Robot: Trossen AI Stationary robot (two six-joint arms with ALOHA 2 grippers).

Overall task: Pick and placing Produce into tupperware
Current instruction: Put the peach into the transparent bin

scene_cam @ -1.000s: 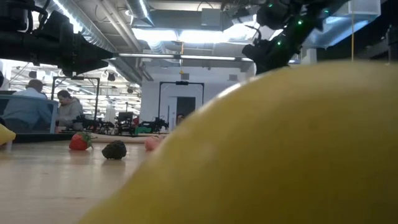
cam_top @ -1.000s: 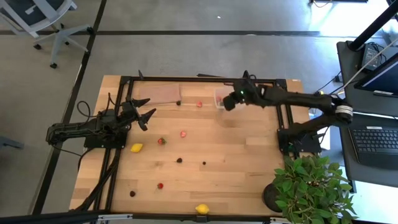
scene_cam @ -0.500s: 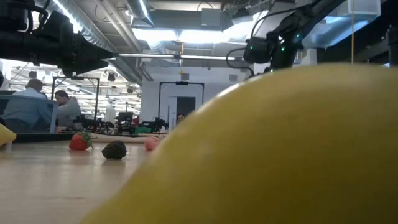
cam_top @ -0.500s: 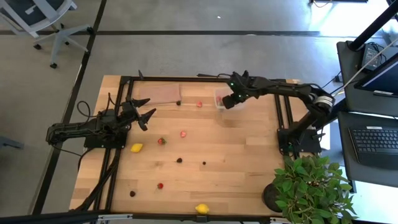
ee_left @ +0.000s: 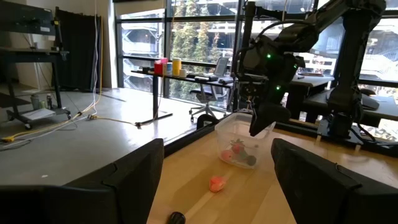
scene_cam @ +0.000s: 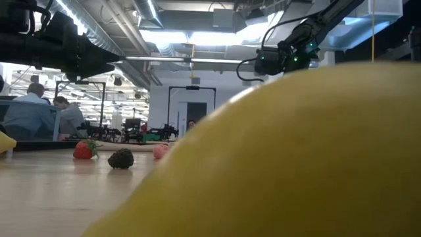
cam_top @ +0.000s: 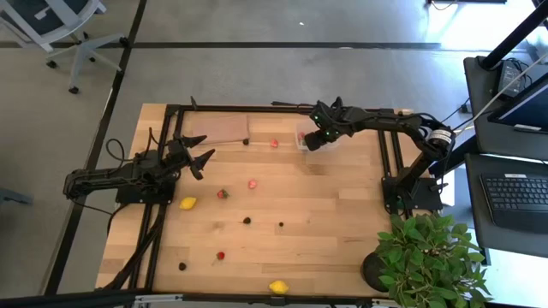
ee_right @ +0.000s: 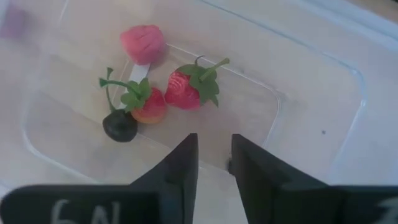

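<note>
Hovering over the tub [cam_top: 314, 137] at the table's far edge, my right gripper [ee_right: 210, 160] has come down from a second ago and its fingers have just parted to a narrow gap, nothing between them. Below sit three red berries [ee_right: 186, 87] and a dark one [ee_right: 119, 126], so I judge a piece was just dropped. My left gripper [cam_top: 202, 157] waits wide open, empty. A lemon [cam_top: 188, 203] and more fruit remain scattered.

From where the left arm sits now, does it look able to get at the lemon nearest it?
Probably yes. The left end effector hangs open, holding nothing, and the lemon lies on bare table just beside that arm's base, with nothing between them. The right end effector is far off over the tub.
</note>
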